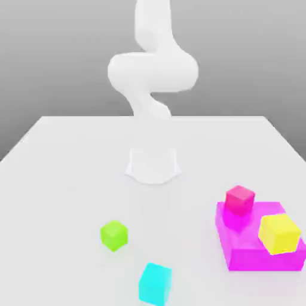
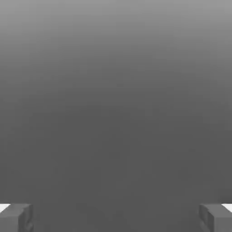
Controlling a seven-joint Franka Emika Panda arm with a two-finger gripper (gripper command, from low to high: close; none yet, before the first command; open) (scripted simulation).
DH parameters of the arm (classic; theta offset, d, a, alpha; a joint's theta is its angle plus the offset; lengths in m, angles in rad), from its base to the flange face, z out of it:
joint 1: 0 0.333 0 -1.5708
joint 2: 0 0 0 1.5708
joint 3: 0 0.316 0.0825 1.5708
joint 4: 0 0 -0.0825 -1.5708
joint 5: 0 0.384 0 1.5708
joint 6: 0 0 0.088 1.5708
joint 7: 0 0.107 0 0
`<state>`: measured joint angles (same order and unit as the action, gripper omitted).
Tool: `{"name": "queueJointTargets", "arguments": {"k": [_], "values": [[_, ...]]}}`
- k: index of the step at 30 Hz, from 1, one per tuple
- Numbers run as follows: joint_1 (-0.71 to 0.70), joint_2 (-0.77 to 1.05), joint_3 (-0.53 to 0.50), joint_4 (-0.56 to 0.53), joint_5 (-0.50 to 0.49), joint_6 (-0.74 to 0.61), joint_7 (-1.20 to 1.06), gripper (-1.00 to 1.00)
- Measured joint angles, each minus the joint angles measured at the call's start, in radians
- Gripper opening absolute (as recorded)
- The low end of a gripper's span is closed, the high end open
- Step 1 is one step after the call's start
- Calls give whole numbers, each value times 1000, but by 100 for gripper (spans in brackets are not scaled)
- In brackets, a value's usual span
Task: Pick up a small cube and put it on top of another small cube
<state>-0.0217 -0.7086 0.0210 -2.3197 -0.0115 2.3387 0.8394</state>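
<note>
End effector (image 2: 116,217) spread wide, empty. Green cube (image 1: 113,235) loose on desk (image 1: 60,167), well apart from magenta block (image 1: 251,251). Best approached squarely from above, fingers straddling opposite faces before closing.

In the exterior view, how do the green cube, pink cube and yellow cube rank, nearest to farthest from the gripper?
1. green cube, near the arm's middle line.
2. pink cube and yellow cube, both at the exterior view's right: the pink one is nearer.
</note>
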Motion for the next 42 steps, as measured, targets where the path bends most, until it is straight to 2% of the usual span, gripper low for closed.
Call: {"name": "queueJointTargets", "arguments": {"k": [13, 19, 25, 30, 31, 37, 42], "values": [[-81, 478, 78, -103, -73, 202, 215, 0], [-86, 695, 80, -149, -88, 294, 300, 0], [-87, 908, 87, -193, -58, 392, 349, 0], [-59, 1089, 54, -169, -89, 529, 382, 0], [-55, 1110, 48, -165, -93, 546, 385, -100], [-53, 1121, 46, -163, -97, 556, 389, -100], [-78, 984, 78, -190, -63, 445, 362, -100]]}}
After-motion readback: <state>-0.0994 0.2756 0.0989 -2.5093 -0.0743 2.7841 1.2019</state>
